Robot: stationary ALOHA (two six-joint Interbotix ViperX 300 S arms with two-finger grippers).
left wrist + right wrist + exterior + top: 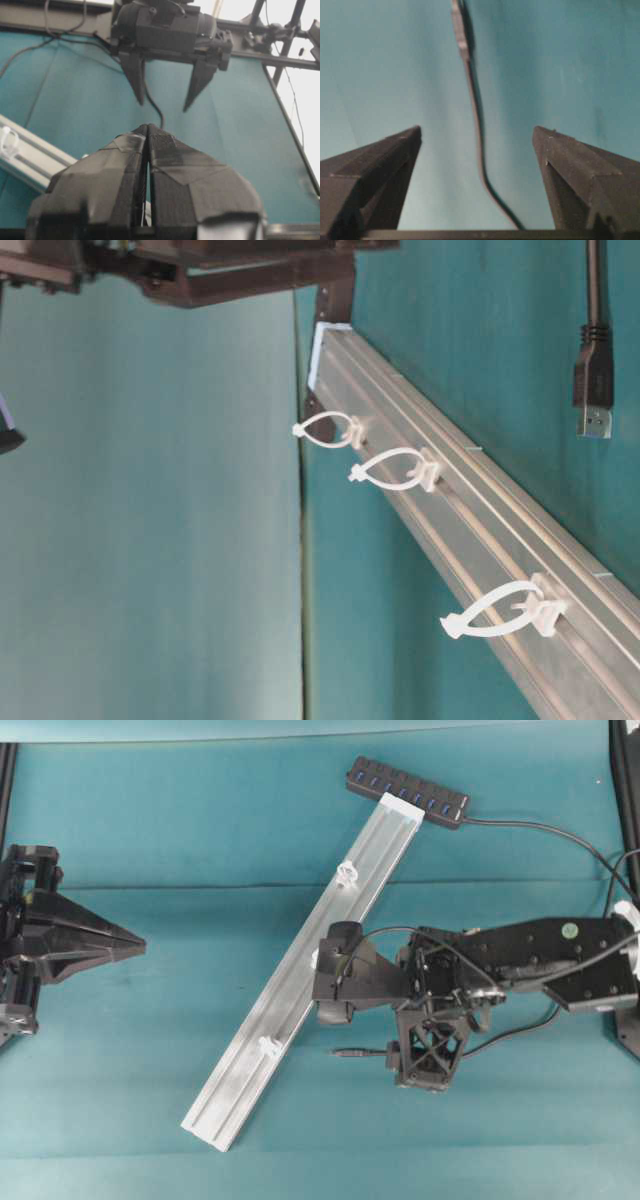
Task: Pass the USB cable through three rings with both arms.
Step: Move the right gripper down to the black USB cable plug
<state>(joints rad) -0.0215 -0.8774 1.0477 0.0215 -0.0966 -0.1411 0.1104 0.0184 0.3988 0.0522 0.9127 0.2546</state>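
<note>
Three rings (400,468) unthreaded; cable (475,115) lies loose between the right end effector's (476,137) spread jaws, left end effector (147,132) together.

text: you'll find none readable | labels: none | brands: none | numbers: none | signs: none you can make out in any view

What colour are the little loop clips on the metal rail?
Translucent white loop clips, clearest in the table-level view.

three rings (385,465), one rail (300,980), one cable (475,110)
</note>
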